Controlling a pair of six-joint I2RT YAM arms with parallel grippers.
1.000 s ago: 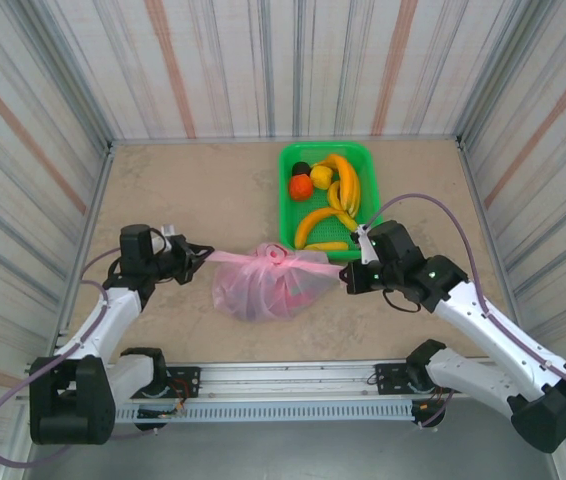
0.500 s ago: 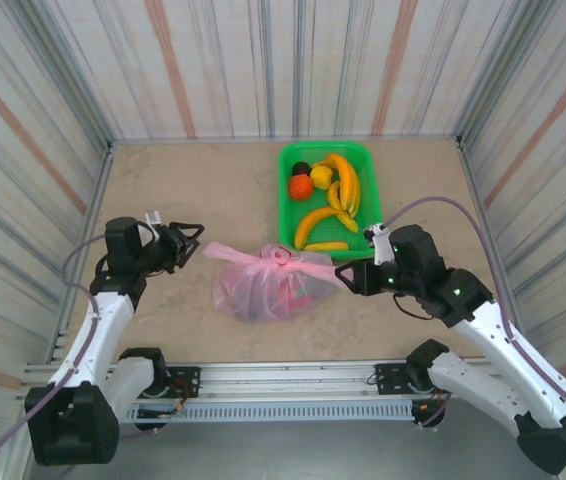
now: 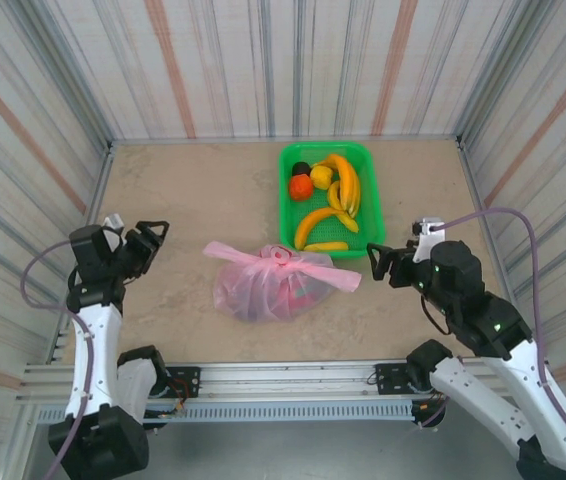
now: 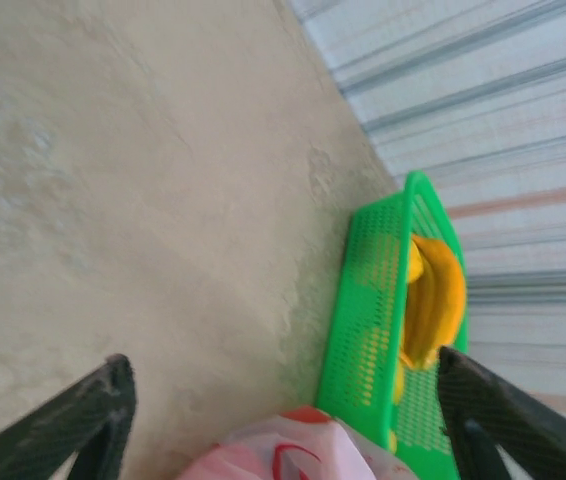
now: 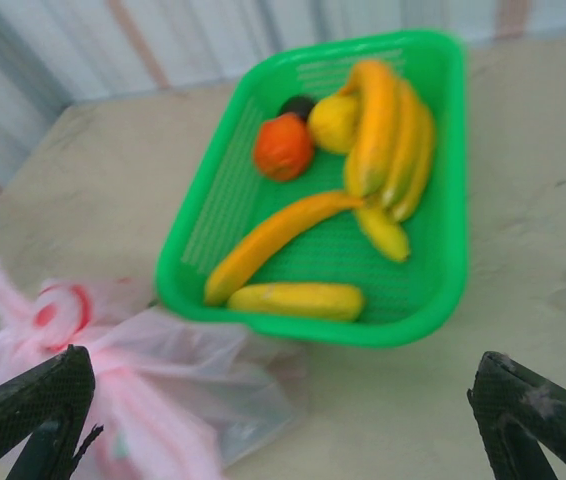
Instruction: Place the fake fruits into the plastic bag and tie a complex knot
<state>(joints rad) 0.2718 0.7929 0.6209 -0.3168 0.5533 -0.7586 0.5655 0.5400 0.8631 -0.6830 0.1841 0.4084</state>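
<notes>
Both arms have pulled back from the knotted pink plastic bag (image 3: 263, 287), which lies lower centre on the counter (image 3: 193, 190) just below the green basket (image 3: 287, 195), with the left fingers (image 3: 155, 242) and right fingers (image 3: 378, 265) now wide and empty; the fake fruits (image 3: 341, 185) left in the basket risk being shut out by the knot.

Left pincer (image 3: 156, 243) spread wide, right pincer (image 3: 378, 266) likewise, arms apart
</notes>
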